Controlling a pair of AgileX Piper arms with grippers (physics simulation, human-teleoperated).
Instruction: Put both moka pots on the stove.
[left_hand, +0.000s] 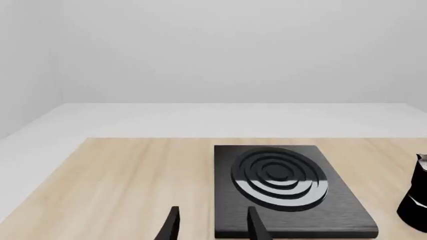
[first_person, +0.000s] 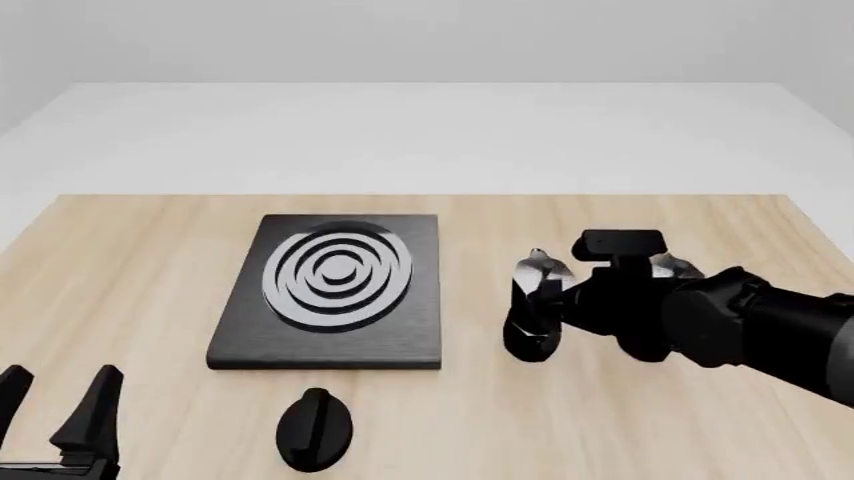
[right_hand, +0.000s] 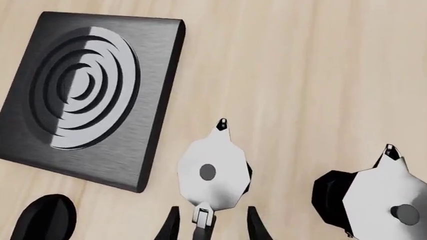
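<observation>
Right wrist view has the right gripper (right_hand: 208, 222) spread open, a finger each side of the near moka pot's (right_hand: 213, 172) handle, nothing clamped yet. Both pots stand on the table (first_person: 160, 240) toward its right edge, off the stove (first_person: 334, 295). Closing off-centre could twist or tip that pot, maybe into the second moka pot (right_hand: 373, 200) close by. Front view hides most of that second one behind the arm. Left gripper (first_person: 60, 410) idles open at the near left corner, cut off, beside the oval knob (first_person: 315, 428)

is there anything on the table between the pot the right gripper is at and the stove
Nothing visible. Only bare wood lies between the near moka pot and the stove. The black oval knob sits off that line, and the burner is unoccupied.
</observation>
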